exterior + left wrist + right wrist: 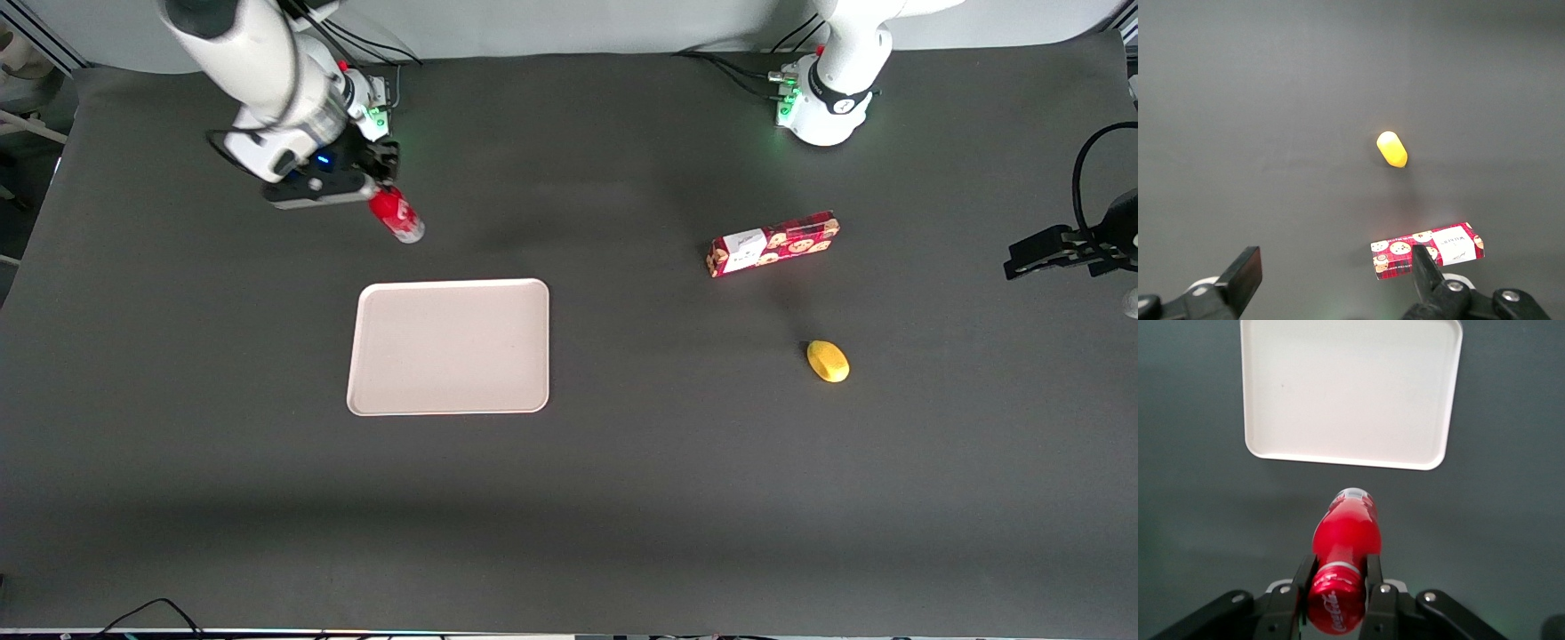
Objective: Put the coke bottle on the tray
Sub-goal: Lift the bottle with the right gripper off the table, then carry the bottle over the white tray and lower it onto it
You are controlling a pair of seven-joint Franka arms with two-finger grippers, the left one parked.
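Observation:
The coke bottle (397,216) is small and red with white script. My right gripper (374,189) is shut on its cap end, and its silvery base points toward the tray (449,348). In the right wrist view the fingers (1373,568) clamp the neck just below the red cap, and the bottle body (1347,532) sticks out past the gripper (1339,568). The pale beige-pink tray (1351,393) lies flat with nothing on it. The bottle and gripper are farther from the front camera than the tray's nearest rim and do not overlap it.
A long red cookie box (772,243) and a small yellow fruit-like object (828,361) lie toward the parked arm's end of the table. Both also show in the left wrist view, the box (1426,250) and the yellow object (1392,149).

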